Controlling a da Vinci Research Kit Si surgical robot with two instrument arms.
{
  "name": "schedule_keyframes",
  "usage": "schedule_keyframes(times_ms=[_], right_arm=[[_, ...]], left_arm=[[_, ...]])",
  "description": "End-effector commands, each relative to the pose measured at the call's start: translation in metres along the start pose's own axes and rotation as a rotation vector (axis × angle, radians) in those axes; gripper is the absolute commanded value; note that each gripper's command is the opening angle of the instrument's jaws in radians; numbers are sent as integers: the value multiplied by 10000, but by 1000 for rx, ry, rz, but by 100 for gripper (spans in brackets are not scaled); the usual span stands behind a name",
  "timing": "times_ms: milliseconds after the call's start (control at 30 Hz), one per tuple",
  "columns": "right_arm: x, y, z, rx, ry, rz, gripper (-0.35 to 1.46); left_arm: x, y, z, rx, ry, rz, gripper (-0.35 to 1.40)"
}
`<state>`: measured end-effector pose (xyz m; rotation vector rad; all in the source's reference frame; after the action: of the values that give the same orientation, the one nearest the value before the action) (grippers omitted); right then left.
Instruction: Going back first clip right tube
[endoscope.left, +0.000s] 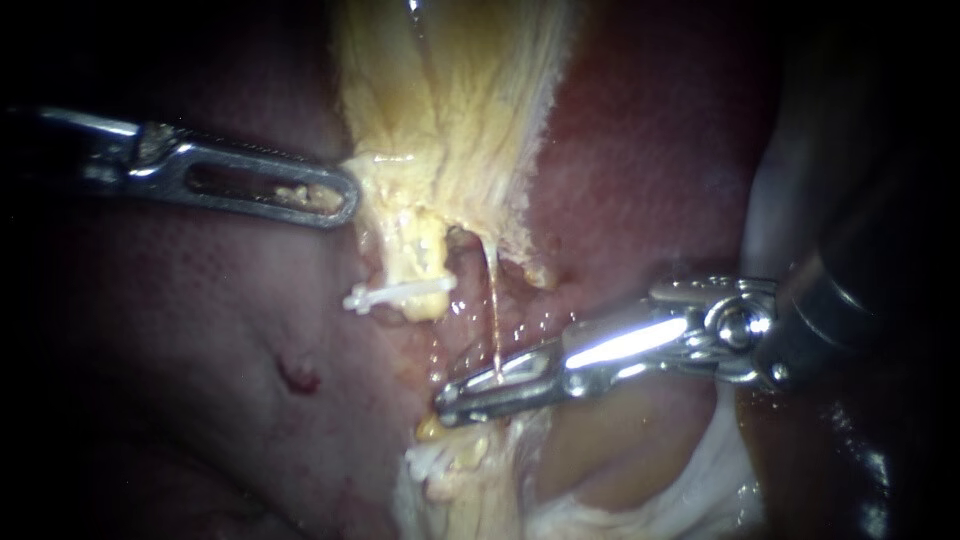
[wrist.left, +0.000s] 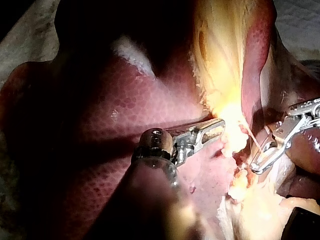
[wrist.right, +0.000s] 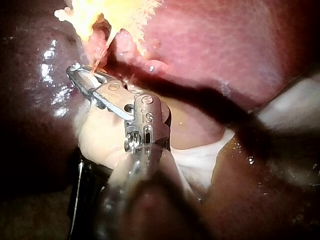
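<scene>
The clip (endoscope.left: 398, 294) lies between left instrument (endoscope.left: 345, 200) and right instrument (endoscope.left: 452, 400).

The right tube (endoscope.left: 493, 300) is a thin, pale amber, glistening strand. It stands nearly upright and taut. Its lower end sits between the slightly parted jaws of the right instrument (endoscope.left: 447, 400), a little back from their tips; whether both jaws touch it cannot be told. Up and to the left of those jaw tips, a slim white plastic clip (endoscope.left: 398, 295) lies almost level, closed across a thick yellow stub (endoscope.left: 420, 262) just beside the tube. Just below the jaw tips, a second white clip (endoscope.left: 430, 465) sits among yellow tissue, partly hidden.
</scene>
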<state>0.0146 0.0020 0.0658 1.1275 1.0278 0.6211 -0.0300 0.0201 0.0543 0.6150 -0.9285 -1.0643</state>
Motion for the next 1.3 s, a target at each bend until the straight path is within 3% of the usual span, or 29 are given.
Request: schedule_keyframes(times_ms=[33, 533, 633, 767, 1067, 1300], right_arm=[[0, 0, 0, 0, 0, 0, -35], [0, 0, 0, 18, 9, 17, -35], [-1, 0, 1, 24, 15, 15, -10], [-2, 3, 7, 10, 39, 13, 35], [-3, 12, 15, -32, 67, -41, 47], [-11, 29, 14, -94, 97, -185, 49]], left_arm=[[0, 0, 0, 0, 0, 0, -35], [0, 0, 0, 0, 0, 0, -35], [0, 0, 0, 0, 0, 0, -35], [0, 0, 0, 0, 0, 0, -35], [0, 0, -1, 0, 0, 0, -35], [0, 0, 0, 0, 0, 0, -35]])
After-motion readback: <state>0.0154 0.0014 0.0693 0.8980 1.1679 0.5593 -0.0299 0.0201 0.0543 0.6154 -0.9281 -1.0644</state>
